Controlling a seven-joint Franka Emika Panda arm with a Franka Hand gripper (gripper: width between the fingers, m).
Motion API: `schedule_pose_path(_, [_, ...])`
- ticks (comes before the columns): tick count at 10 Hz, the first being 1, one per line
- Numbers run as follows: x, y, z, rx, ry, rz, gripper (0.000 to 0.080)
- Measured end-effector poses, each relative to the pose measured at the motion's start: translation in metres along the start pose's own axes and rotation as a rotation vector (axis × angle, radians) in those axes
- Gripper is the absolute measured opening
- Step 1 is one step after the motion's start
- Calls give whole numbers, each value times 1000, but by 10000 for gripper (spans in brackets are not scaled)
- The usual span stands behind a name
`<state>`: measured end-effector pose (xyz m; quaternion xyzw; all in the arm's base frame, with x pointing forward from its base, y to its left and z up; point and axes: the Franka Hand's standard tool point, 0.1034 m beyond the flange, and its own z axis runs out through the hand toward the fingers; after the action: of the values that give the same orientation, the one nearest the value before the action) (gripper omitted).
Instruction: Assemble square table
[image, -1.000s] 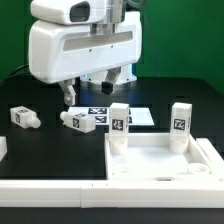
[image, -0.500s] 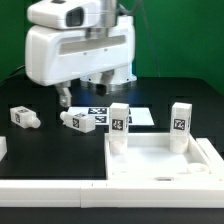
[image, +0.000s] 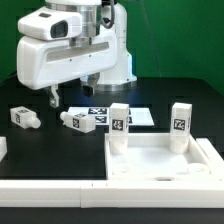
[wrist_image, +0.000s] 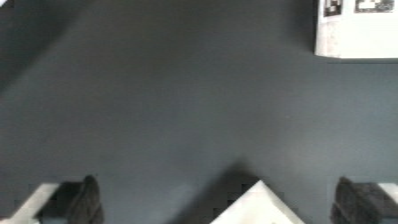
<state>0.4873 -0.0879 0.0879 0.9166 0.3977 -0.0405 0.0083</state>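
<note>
Hanging above the dark table (image: 50, 150), my gripper (wrist_image: 222, 203) was spread wide. Its two black fingers (wrist_image: 75, 200) were well apart, with nothing clamped between them. It stood over the far part of the table toward the exterior view's left, well apart from the square top (image: 150, 146).

The square table lay in pieces. The square top was white plastic and lay flat near the front of the table on the exterior view's right, with a raised rim all round it like a shallow tray. Two stubby white legs stood upright at its far corners. The first upright leg (image: 119, 120) was on the exterior view's left and the second upright leg (image: 180, 117) on its right, each with a black-and-white tag facing the camera. How firmly they sat in the top I could not tell.

The other two lay on their sides on the table, outside the top. The third leg (image: 22, 118) was near the exterior view's left edge. The fourth leg (image: 80, 121) was between it and the first upright leg, just beside the marker board (image: 142, 116), which lay flat behind the upright legs. A long white bar (image: 50, 192) ran along the front of the table, just before the top.

In the wrist view a white tagged piece (wrist_image: 356, 28) lay on the dark table away from my fingers; which piece it was I could not tell.
</note>
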Motion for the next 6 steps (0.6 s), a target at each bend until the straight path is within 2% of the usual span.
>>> schedule_pose_path(1, [-16, -12, 16, 9, 2, 29, 649])
schedule_pose_path(2, [-28, -30, 33, 8, 5, 33, 649])
schedule_pose_path(3, [-36, -44, 47, -5, 14, 31, 649])
schedule_pose_path(6, [-37, -47, 48, 2, 12, 50, 649])
